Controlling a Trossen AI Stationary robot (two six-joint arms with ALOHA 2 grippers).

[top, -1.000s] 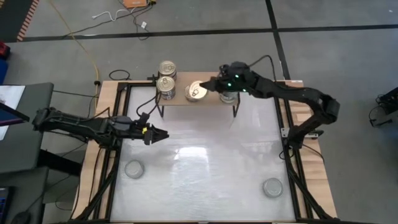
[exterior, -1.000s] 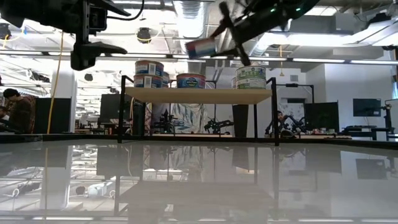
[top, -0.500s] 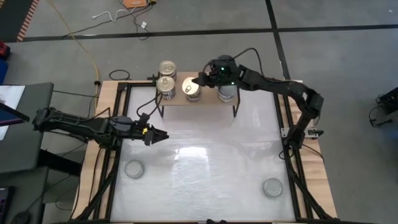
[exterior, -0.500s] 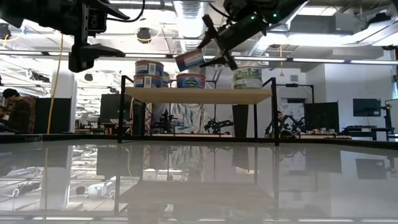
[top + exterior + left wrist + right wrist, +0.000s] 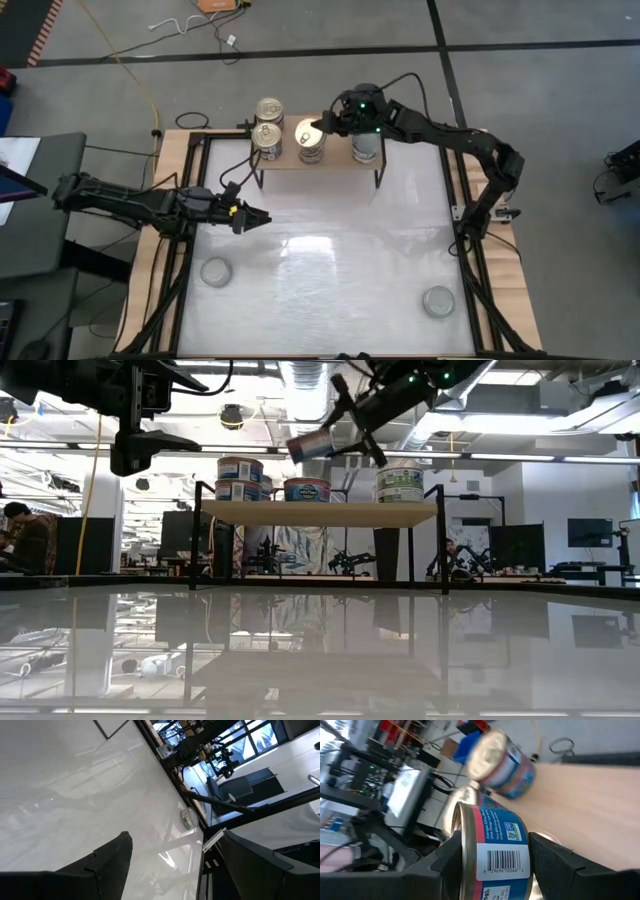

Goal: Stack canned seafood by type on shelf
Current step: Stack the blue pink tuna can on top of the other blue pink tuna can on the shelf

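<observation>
Right arm stretched across the back of the worktop (image 5: 320, 250), elbow bent out over the right rail, wrist reaching in over the shelf (image 5: 320, 160). The right pincer (image 5: 322, 124) is grasping a blue-and-red can (image 5: 310, 444), tilted and in the air above the can (image 5: 306, 489) standing mid-shelf, clear of its lid. To the left on the shelf, a two-high stack (image 5: 240, 479); to the right, a green-labelled stack (image 5: 402, 483) under the arm's wrist. Left arm lies low along the left edge, its left pincer (image 5: 262, 216) released and holding nothing, hovering over bare worktop well short of the shelf. Two silver-lidded cans wait near the front: one left (image 5: 215, 271), one right (image 5: 437, 299), with wide open surface between them
</observation>
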